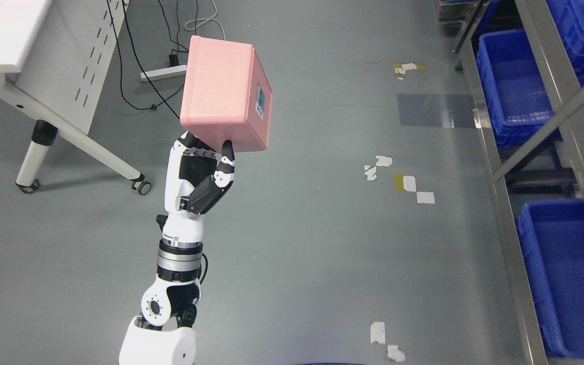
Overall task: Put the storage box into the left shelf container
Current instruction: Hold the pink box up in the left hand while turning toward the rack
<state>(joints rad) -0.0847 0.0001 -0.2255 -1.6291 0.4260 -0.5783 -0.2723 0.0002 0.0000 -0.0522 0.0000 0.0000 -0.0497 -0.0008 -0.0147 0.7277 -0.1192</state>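
Left hand [202, 175] comes up from the bottom edge of the head view, left of the middle, on a white and black arm with a metal ring at the wrist. Its fingers are closed around the lower corner of the pink storage box [223, 94], and the thumb [227, 154] presses on the front face of the box near its bottom edge. The other fingers go behind the box and are mostly hidden, so I cannot tell how far they wrap around it. The box stands directly above the hand, held in the air over the grey floor [297, 243], and it is tilted, with one corner pointing down into the palm. On its right face there is a small label [260, 102], too small to read.

Far to the right of the hand stands a metal shelf frame [505, 213] with blue containers [512, 86] in it, one higher in the picture and one lower [560, 274]. The box is well apart from both.

To the upper left of the hand is a white table [23, 45] on wheels. Behind the box, black cables and a white power strip [162, 74] lie on the floor. Some pieces of white and yellow tape [409, 183] are stuck on the floor to the right of the hand.
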